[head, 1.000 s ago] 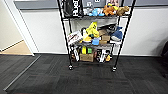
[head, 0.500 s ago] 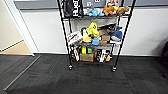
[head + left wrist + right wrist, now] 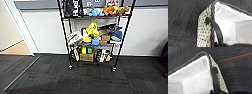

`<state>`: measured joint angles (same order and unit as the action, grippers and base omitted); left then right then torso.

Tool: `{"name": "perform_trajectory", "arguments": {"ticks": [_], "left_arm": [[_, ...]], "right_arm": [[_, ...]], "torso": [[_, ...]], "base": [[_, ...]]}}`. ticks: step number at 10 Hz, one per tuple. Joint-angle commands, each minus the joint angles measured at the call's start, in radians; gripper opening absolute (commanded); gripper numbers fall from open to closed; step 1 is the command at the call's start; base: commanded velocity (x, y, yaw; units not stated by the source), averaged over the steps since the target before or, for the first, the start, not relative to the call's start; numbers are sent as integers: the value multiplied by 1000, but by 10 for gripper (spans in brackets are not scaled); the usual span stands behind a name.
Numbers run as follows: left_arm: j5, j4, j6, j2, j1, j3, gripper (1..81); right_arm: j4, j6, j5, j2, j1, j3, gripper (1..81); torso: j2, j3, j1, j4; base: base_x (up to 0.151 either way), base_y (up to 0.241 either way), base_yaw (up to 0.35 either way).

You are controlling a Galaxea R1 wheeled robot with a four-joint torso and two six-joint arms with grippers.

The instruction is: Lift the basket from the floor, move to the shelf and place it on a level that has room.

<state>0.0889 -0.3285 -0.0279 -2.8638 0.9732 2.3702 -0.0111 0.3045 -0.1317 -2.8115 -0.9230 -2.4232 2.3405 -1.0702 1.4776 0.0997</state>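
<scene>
Shelf stands dead ahead across the floor, its visible tiers crammed with toys and boxes. The basket hangs close under both wrists, a black loop handle running up towards each tool, though I cannot tell whether either is clamped. Risk: one handle slipping, the basket tilting, or catching a post on a crowded tier.

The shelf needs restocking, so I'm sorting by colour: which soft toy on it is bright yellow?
The large yellow plush on the middle tier of the shelf. The toys on the tier above are blue, orange and brown.
</scene>
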Motion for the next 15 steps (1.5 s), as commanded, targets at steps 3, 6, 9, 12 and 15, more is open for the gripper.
{"name": "perform_trajectory", "arguments": {"ticks": [3, 6, 9, 12, 15], "left_arm": [[54, -10, -4, 17, -90, -17, 10], [140, 0, -3, 79, -90, -95, 10], [141, 8, 8, 148, -90, -195, 10], [161, 8, 8, 178, -90, -216, 10], [161, 8, 9, 230, -95, -298, 10]], "right_arm": [[-20, 7, -40, 14, 106, 23, 10], [-67, 7, -23, 97, 94, 151, 10], [-122, 7, 46, 205, 46, 300, 10], [-142, 8, 95, 246, 3, 351, 10], [-159, 8, 139, 290, -24, 409, 10]], "torso": [[0, 0, 0, 0], [0, 0, 0, 0], [0, 0, 0, 0], [-100, 0, -64, 0], [-117, 0, -75, 0]], "base": [[0, 0, 0], [0, 0, 0], [0, 0, 0], [0, 0, 0], [0, 0, 0]]}}
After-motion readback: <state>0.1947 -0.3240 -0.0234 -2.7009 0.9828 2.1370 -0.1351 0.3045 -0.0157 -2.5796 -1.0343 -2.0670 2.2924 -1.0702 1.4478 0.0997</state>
